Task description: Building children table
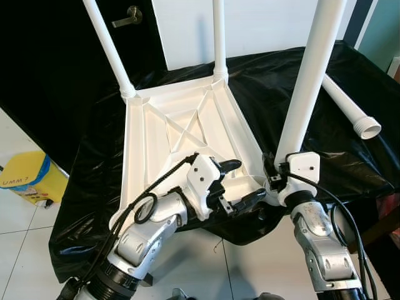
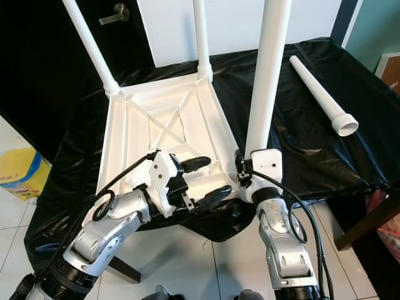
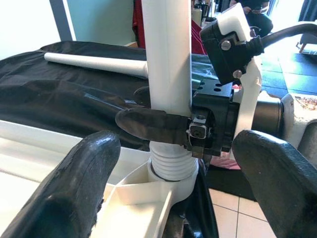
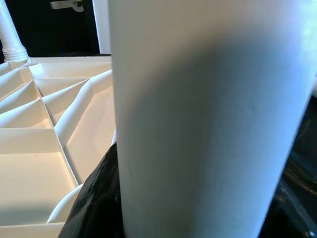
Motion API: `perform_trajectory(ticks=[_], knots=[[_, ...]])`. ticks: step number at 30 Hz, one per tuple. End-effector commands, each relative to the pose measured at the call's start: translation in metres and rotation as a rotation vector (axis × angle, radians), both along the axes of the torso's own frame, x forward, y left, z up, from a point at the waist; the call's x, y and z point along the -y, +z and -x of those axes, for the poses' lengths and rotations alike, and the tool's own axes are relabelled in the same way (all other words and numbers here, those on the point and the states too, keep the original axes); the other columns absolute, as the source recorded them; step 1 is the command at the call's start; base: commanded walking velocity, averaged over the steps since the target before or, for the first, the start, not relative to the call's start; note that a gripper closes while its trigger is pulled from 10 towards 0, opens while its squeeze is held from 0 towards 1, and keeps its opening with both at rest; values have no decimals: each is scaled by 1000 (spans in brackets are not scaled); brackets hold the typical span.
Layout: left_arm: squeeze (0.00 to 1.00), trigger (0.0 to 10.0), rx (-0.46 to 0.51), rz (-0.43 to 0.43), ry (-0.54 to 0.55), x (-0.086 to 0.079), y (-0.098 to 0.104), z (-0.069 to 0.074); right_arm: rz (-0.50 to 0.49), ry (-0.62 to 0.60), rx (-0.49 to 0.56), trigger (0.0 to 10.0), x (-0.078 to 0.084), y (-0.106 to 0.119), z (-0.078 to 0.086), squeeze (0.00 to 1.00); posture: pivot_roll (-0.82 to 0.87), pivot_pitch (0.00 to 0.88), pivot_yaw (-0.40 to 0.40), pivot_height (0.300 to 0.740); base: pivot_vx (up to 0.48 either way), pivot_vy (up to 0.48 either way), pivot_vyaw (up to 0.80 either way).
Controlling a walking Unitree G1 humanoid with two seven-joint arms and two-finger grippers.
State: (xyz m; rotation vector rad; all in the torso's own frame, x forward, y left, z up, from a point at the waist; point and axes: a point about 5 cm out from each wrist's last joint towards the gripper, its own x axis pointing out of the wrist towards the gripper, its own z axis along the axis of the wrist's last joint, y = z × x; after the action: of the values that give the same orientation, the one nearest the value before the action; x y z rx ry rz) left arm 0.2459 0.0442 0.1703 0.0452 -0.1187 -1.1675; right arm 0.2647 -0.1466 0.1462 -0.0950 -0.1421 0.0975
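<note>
A white children's table top (image 1: 181, 134) lies upside down on a black-covered table (image 1: 350, 162). Two white legs (image 1: 109, 50) stand in its far corners. A third leg (image 1: 309, 81) stands upright at the near right corner, its threaded end in the socket (image 3: 171, 171). My right gripper (image 1: 280, 170) is shut on the base of this leg, one black finger (image 3: 148, 124) wrapping it. My left gripper (image 1: 242, 182) is open just left of that corner, above the table top's near edge, holding nothing. A loose fourth leg (image 1: 350, 109) lies on the cloth at the right.
A yellow bin (image 1: 25, 178) stands on the white tile floor at the left. A dark door with a handle (image 1: 128, 15) is behind the table. Dark wooden furniture (image 2: 369, 219) sits at the near right. The black cloth hangs over the table's front edge.
</note>
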Motion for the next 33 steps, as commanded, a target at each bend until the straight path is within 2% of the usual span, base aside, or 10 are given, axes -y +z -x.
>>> perform_trajectory(ticks=[1, 12, 25, 33], knots=[[0, 10000, 5, -19, -45, -1, 1, 2, 5, 3, -14, 10000, 2, -7, 0, 0, -153, 32, 78, 740, 0, 0, 0], [0, 10000, 11, -16, -43, -1, 3, 1, -14, 38, -25, 10000, 4, -18, -1, 0, -146, 32, 74, 740, 0, 0, 0], [0, 10000, 15, -20, -45, -1, 3, 1, 72, 142, 47, 10000, -3, -34, 16, 0, -147, 19, 84, 740, 0, 0, 0], [0, 10000, 19, -22, -50, -1, 4, 1, 55, 152, 27, 10000, -3, -44, 19, 0, -147, 15, 87, 740, 0, 0, 0]])
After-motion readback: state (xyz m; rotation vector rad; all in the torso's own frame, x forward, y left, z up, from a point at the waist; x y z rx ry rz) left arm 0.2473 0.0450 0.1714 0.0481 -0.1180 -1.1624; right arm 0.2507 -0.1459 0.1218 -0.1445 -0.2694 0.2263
